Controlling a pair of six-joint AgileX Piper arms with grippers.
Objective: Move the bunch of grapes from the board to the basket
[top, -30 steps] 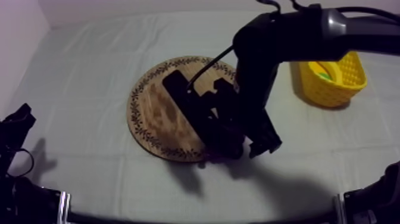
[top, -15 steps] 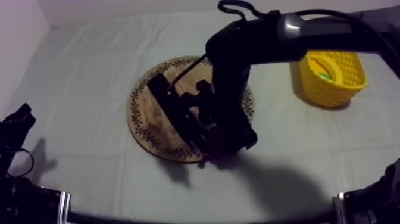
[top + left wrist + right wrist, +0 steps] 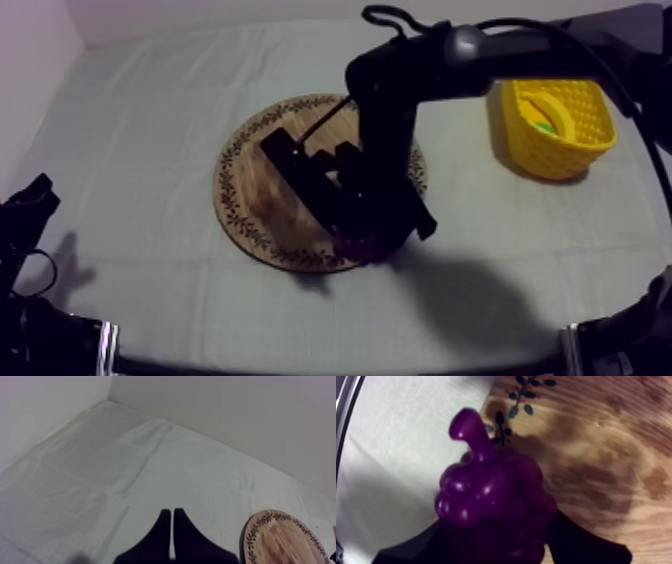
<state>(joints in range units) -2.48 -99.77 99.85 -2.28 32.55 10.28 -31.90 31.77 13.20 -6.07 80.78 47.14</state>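
grapes (image 3: 493,501) are sitting between the closing fingers of the right pincer (image 3: 366,240) at the rim of the wooden board (image 3: 255,190). left pincer (image 3: 172,526) is resting pressed together.

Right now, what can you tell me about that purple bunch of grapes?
The bunch of grapes is glossy deep purple and looks like moulded plastic: rounded berries fused into one lump, topped by a thick stem with a knobbed end. It lies at the patterned rim of the wooden board, its stem pointing towards the grey-white cloth. The right pincer is closing on it, one black finger at each flank.
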